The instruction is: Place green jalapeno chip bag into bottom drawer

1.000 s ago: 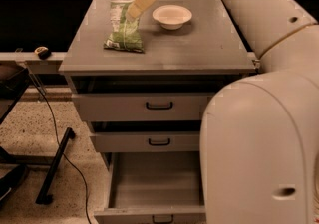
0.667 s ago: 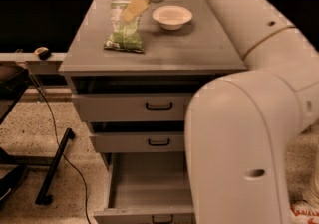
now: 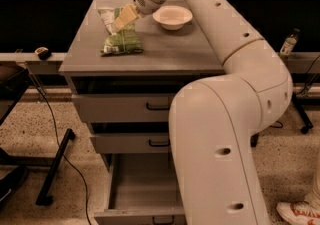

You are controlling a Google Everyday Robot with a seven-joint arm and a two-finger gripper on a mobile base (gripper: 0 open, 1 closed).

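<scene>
The green jalapeno chip bag point(image 3: 119, 34), crinkly green and white, lies on the grey cabinet top point(image 3: 165, 51) at its back left. My gripper point(image 3: 121, 20) reaches down over the bag's upper half, its pale fingers point(image 3: 125, 16) against the bag. The bottom drawer point(image 3: 142, 186), a deep grey tray with a small black handle, is pulled out below the two shut drawers; my arm covers its right part.
A white bowl point(image 3: 172, 17) stands on the cabinet top right of the bag. A black cable and stand foot point(image 3: 54, 166) lie on the floor at left. A small bottle point(image 3: 289, 44) stands at right. A shoe point(image 3: 299, 213) shows at the bottom right corner.
My arm has swung left and my gripper has moved down and left onto the bag's upper part. The bag has shifted a little; the bowl and drawers have not moved.
</scene>
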